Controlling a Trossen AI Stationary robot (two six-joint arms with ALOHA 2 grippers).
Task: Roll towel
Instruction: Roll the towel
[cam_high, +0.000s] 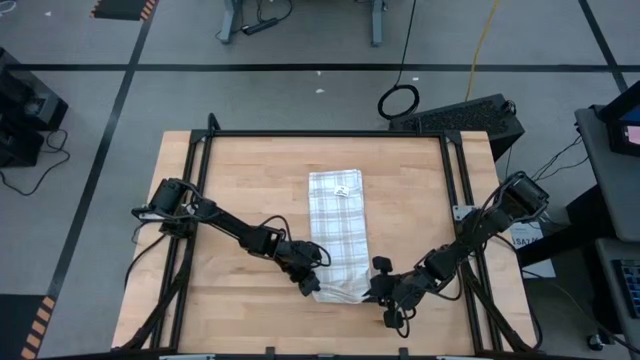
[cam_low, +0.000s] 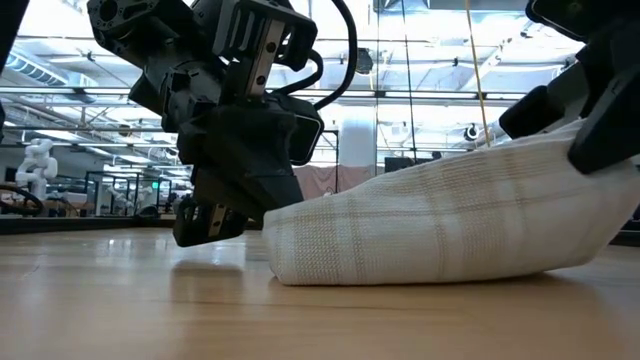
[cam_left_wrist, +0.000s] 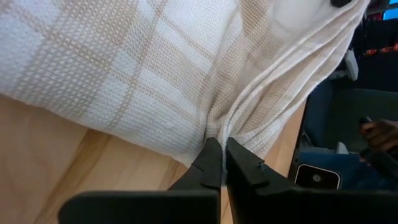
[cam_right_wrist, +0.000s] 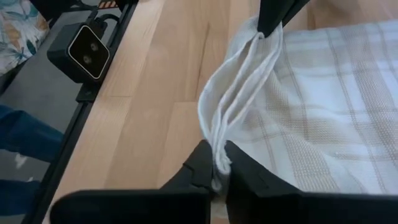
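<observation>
towel (cam_high: 337, 232) mid-table (cam_high: 240, 180), L gripper (cam_high: 312, 283) at its near-left corner, R gripper (cam_high: 372, 291) at near-right corner

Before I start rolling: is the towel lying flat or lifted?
Lifted at its near end: both jaws pinch the towel corners there, and the low view shows it humped; the far end lies flat.

surface: wooden table (cam_high: 230, 300) | on it: checked towel (cam_high: 337, 225), lying lengthwise mid-table
</observation>
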